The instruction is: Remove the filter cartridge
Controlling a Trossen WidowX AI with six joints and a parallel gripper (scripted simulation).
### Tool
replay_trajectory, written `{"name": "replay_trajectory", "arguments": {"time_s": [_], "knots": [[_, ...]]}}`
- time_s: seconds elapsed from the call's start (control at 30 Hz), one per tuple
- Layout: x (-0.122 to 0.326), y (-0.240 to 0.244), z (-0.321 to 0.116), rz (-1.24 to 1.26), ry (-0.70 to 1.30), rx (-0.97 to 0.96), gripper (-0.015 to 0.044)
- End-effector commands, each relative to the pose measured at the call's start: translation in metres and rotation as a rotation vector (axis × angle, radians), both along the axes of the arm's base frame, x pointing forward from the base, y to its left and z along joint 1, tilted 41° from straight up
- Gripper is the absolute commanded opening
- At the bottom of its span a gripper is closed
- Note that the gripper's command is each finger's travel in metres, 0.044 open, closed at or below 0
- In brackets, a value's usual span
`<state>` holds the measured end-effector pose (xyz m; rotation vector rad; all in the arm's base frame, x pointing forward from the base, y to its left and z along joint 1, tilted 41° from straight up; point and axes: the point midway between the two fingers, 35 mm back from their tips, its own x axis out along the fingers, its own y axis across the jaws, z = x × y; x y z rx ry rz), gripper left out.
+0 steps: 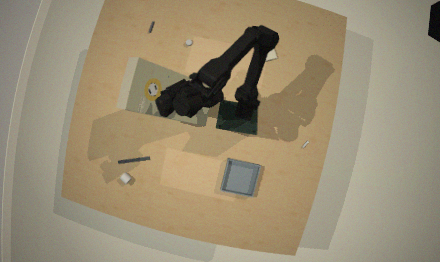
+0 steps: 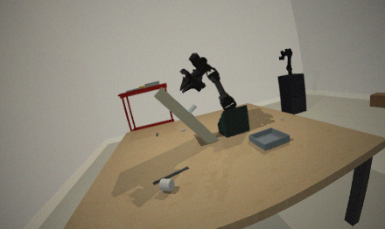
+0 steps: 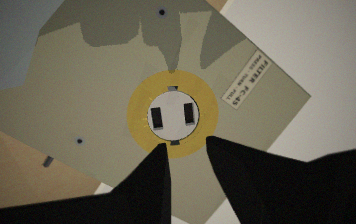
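Filter cartridge, round and pale grey (image 1: 153, 89) (image 3: 173, 116), sits in the olive-grey service panel (image 1: 142, 73) (image 2: 187, 114) (image 3: 80, 100); from the top we see it inside a flat yellow ring (image 1: 146, 91) (image 3: 137, 115). Just beside it is the black end effector (image 1: 163, 104) (image 2: 183, 80) (image 3: 186, 147). Well apart from the panel, the square blue-grey tray (image 1: 224, 178) (image 2: 272, 143) rests on the wooden worktop (image 1: 280, 186) (image 2: 236, 171), with the cartridge outside it.

In the exterior view we see the panel leaning at a slant, and the end effector hanging above its sloping face. Nearer to us, a white cylinder (image 1: 125, 178) (image 2: 166, 185) lies beside a thin dark bar (image 1: 134, 160) (image 2: 171, 175). Behind the panel stands a red frame (image 2: 146, 89).

Through the wrist camera we find the fingers partly spread, with nothing between them. Their tips overlap the ring's lower part in our view, below the cartridge; whether they touch the panel we cannot tell. The cartridge's two dark slots stand nearly upright in the picture, and a printed label (image 3: 245, 80) reads "FILTER FC-45".
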<state>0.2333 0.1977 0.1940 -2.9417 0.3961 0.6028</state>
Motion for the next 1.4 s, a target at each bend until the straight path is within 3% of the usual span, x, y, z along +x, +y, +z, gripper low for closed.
{"name": "replay_trajectory", "arguments": {"time_s": [0.0, 1.37], "knots": [[0.005, -0.001, -0.003, -0.002, 0.003, -0.006, 0.0111], [0.048, -0.014, -0.022, 0.0, -0.004, -0.006, 0.0111]]}}
